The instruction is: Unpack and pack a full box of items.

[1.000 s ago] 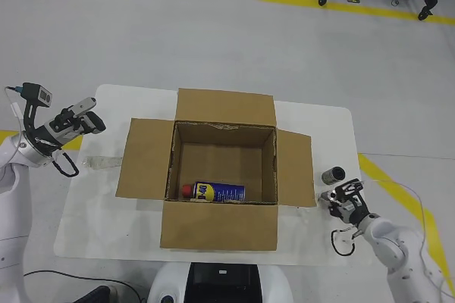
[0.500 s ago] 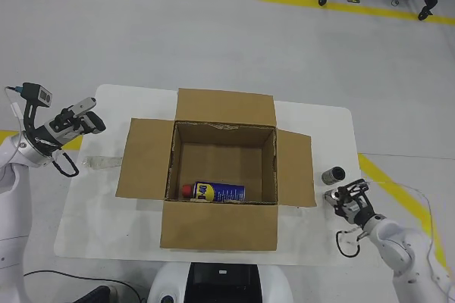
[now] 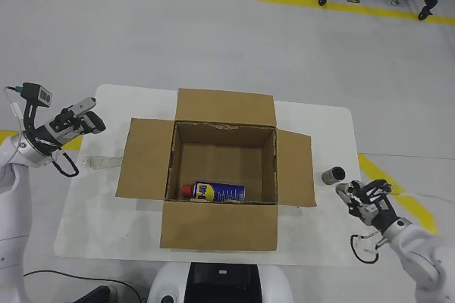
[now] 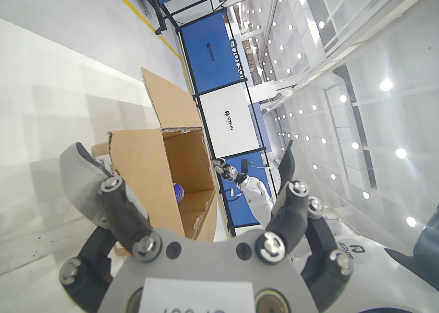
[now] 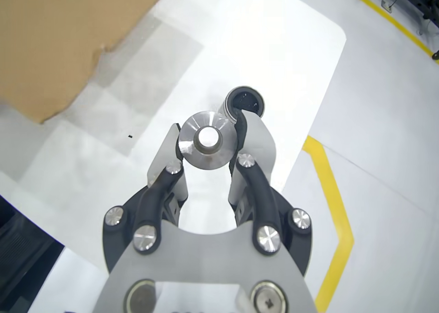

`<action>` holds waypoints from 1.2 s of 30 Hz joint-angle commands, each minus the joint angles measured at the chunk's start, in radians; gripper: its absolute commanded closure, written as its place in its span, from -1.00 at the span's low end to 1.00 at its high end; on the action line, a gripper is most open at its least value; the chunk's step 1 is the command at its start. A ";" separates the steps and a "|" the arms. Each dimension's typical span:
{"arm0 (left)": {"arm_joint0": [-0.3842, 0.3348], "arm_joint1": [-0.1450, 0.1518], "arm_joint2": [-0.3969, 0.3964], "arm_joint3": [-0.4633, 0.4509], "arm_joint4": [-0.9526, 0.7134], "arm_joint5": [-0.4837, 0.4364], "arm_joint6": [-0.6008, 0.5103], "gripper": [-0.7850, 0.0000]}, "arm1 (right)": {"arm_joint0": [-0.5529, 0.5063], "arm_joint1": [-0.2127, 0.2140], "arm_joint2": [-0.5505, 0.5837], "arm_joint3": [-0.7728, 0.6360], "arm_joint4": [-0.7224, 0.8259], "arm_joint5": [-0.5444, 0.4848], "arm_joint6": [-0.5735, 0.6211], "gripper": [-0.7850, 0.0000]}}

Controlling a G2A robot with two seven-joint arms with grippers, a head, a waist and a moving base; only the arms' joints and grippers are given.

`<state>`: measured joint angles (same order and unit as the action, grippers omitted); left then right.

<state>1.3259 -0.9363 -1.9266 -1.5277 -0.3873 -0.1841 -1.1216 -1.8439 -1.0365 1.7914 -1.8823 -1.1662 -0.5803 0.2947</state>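
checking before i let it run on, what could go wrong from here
The right gripper pinches the metal part only at its fingertips, near the table edge; a slip might drop it to the floor. The small cylinder stands upright close by and might tip over if nudged.

In the left wrist view the side wall of the box point(image 4: 144, 163) hid all but a rounded blue end of what was probably the spray can point(image 4: 178, 191). Left of the box, a clear thing point(image 3: 98, 160) on the table point(image 3: 144, 102) was too faint to identify. Right of the box, the dark cylinder point(image 5: 245, 103) was partly covered by a finger point(image 5: 255, 137) of the right gripper point(image 5: 207, 137) and by the metal piece point(image 5: 207, 146) clamped there, which faced end-on, its body hidden behind its own disc. The box flap point(image 5: 61, 19) beside it was blurred and cut by the picture's edge. Farther right of the box, the right arm point(image 3: 425, 254) ran off the top view's corner.
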 commanded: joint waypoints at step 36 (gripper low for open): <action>0.000 0.000 0.000 0.000 0.000 0.000 0.000 -1.00 | 0.249 -0.009 -0.297 -0.134 0.094 -0.031 0.035 1.00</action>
<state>1.3259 -0.9363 -1.9266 -1.5277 -0.3873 -0.1841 -1.1216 -1.5987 -1.0460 1.4966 -2.0208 -1.0840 -0.6068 0.3278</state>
